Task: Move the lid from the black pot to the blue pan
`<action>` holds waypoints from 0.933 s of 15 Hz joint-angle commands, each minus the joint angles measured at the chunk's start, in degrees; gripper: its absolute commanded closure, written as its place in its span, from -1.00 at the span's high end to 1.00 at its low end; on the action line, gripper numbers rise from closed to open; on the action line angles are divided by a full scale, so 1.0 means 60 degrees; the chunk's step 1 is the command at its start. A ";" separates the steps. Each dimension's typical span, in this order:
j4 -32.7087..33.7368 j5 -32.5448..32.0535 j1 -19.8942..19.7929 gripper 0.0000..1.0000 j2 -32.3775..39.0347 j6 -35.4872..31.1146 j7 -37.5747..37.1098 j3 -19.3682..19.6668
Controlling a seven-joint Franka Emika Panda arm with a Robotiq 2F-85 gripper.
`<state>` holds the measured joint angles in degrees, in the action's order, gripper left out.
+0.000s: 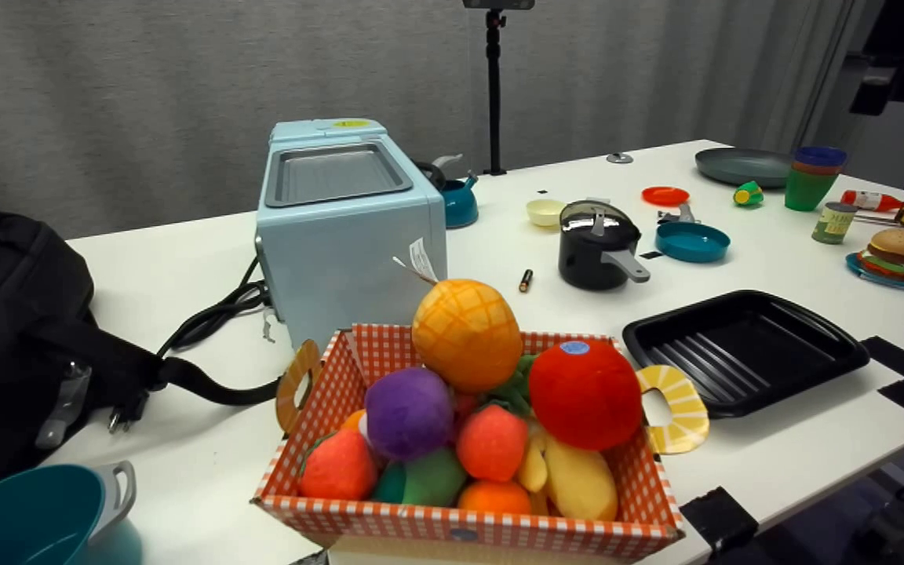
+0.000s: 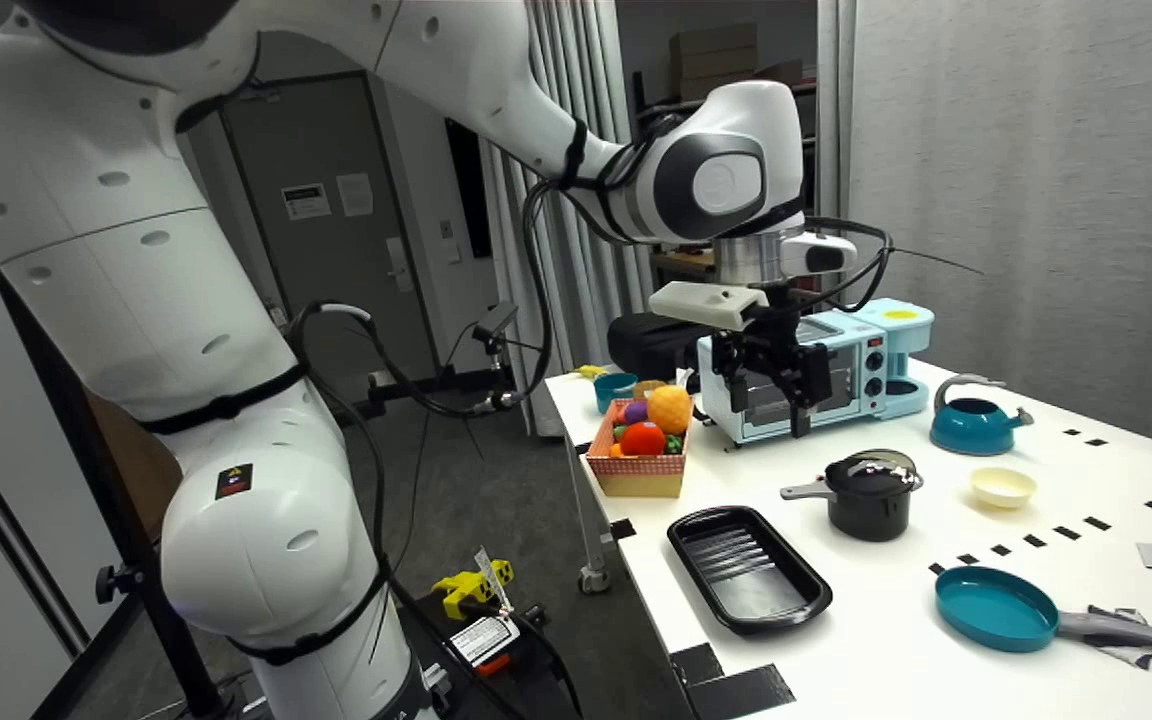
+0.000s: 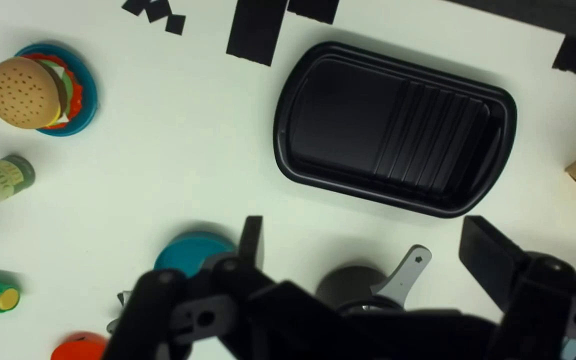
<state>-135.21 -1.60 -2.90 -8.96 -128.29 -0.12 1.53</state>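
The black pot (image 1: 595,263) stands on the white table with its grey handle out; it also shows in an exterior view (image 2: 868,513). The dark, see-through lid (image 1: 598,223) with silvery glints sits on top of it (image 2: 874,472). The blue pan (image 1: 693,242), shallow with a grey handle, lies beside the pot (image 2: 996,606). My gripper (image 2: 771,405) is open and empty, high above the table. In the wrist view the fingers (image 3: 363,220) are wide apart; the pot (image 3: 350,282) shows partly between them, its lid mostly hidden, the pan (image 3: 193,252) partly hidden by the left finger.
A black ridged tray (image 3: 393,130) lies near the pot. A fruit basket (image 2: 641,485) and a light blue oven (image 2: 836,375) stand behind it. A kettle (image 2: 976,425), yellow bowl (image 2: 1002,487), toy burger (image 3: 25,92) and can (image 3: 0,180) are also on the table.
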 commanded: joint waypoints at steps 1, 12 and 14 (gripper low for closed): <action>0.1319 0.0383 0.0202 1.00 0.1346 -0.0261 -0.0751 -0.0148; 0.2624 0.0345 0.0338 1.00 0.2702 -0.0366 -0.1746 -0.0188; 0.2633 0.0348 0.0338 1.00 0.2704 -0.0366 -0.1750 -0.0187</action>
<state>-119.49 0.40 -1.35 7.26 -130.60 -10.70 -0.09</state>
